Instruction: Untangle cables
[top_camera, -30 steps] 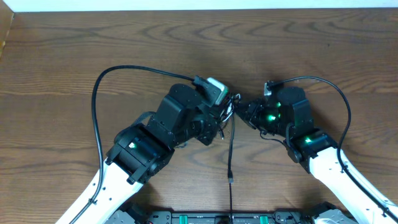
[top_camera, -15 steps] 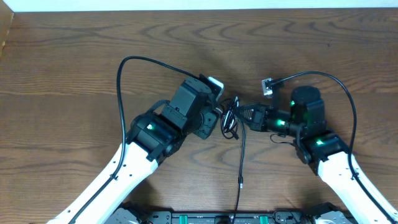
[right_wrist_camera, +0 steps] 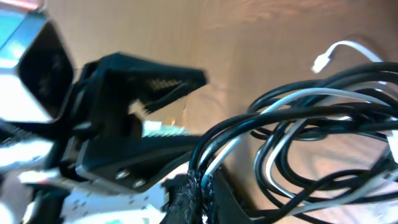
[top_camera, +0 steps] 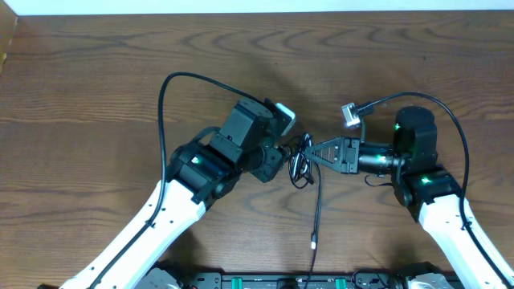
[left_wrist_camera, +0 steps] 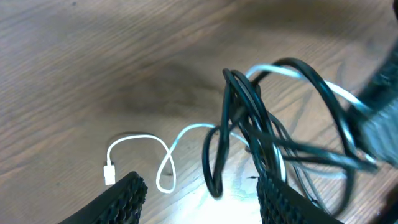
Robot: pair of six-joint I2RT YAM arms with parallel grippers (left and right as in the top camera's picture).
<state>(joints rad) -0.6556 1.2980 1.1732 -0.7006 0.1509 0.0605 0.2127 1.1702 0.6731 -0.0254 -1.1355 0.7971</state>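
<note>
Your knot of cables (top_camera: 301, 156) hangs near the middle of the desk (top_camera: 96, 80), strung between the two arms. The right fingers (top_camera: 315, 151) come in from 3 o'clock and are clenched on the bundle; the right wrist view shows black and white strands (right_wrist_camera: 298, 106) pinched at their tips. The left fingers (top_camera: 281, 159) sit just at 9 o'clock of the knot and are released, spread apart. In the left wrist view the black coil (left_wrist_camera: 249, 124) hangs down between them, and you cannot tell whether it touches either one.

One black tail (top_camera: 317, 201) drops from the knot towards 6 o'clock, and its plug (top_camera: 313, 238) lies close to the desk's near edge. A white strand (left_wrist_camera: 143, 140) hangs in the air from the coil, ending in a small white plug (left_wrist_camera: 109, 173).

For room, you have bare wood at 12 o'clock, all the way to the far edge (top_camera: 257, 11). Both outer sides, at 9 and 3 o'clock beyond the arms, are open too. The left arm's wire (top_camera: 165, 104) arches out at 10 o'clock and the right arm's wire (top_camera: 450, 120) at 2 o'clock. Between the two sets of fingers the gap is tight, filled by the knot.
</note>
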